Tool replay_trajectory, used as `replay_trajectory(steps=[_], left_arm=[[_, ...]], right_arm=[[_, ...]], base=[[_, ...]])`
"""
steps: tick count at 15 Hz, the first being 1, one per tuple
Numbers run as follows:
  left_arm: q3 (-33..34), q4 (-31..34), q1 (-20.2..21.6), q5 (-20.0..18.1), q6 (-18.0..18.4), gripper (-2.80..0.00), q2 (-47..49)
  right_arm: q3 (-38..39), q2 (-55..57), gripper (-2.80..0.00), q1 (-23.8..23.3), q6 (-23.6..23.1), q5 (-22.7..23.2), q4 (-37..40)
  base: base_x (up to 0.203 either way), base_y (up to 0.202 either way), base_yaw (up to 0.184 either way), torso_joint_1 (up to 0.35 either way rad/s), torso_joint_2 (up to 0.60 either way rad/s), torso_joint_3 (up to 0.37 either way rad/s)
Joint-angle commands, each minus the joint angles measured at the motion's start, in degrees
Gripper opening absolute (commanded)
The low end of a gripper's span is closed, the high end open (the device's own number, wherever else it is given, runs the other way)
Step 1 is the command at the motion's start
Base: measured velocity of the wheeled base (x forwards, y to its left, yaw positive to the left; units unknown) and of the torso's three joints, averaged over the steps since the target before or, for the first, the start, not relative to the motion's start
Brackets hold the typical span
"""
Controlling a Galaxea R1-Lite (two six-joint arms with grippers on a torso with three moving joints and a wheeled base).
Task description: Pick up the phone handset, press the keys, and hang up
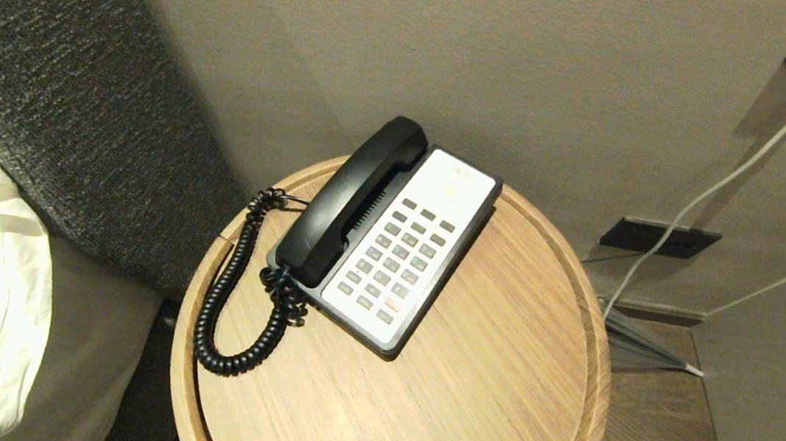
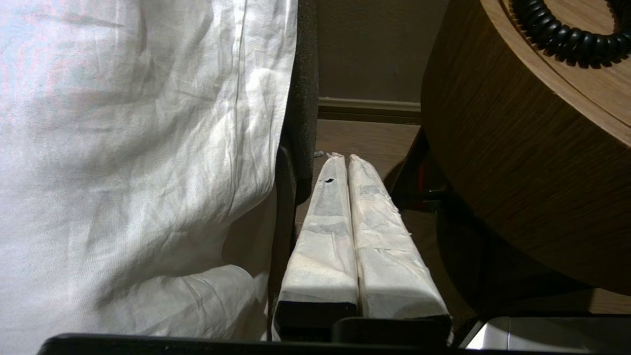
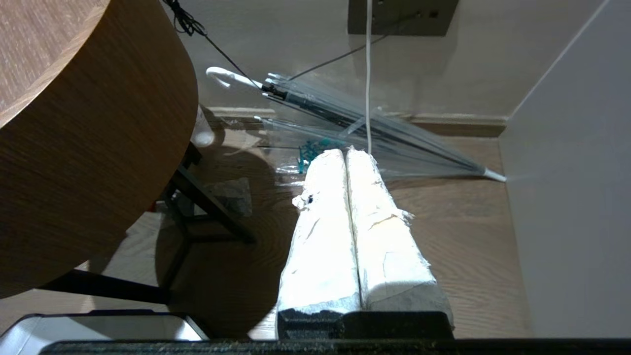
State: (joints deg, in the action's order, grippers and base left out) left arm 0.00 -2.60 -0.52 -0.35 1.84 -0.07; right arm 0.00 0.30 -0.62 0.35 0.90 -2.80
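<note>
Phone handset (image 1: 353,201) cradled on tabletop, both hands below, closed.

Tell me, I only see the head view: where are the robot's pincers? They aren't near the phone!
Observer: Both hang low, below the tabletop. The left pincer is shut, between the white bed sheet and the round wooden side table.
Operator: And the other one?
Observer: The right pincer is shut too, empty, over the wooden floor right of the table.
Operator: What's on the floor there?
Observer: A clear folded umbrella with a white hook handle, lying along the wall.
</note>
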Motion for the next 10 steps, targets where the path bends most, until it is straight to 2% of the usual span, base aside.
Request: replay_trajectory(steps=[1, 10], left_arm=[[1.41, -0.04, 0.00, 0.00, 0.00, -2.80, 0.04], [1.64, -0.76, 0.00, -0.01, -0.26, -2.80, 0.02]], right_arm=[[1.05, 0.22, -2.80, 0.01, 0.09, 0.06, -0.01], [1.05, 0.22, -2.80, 0.01, 0.09, 0.06, -0.09]], base=[[0.000, 0.000, 0.000, 0.000, 0.00, 0.000], [0.000, 0.000, 0.000, 0.000, 0.00, 0.000]])
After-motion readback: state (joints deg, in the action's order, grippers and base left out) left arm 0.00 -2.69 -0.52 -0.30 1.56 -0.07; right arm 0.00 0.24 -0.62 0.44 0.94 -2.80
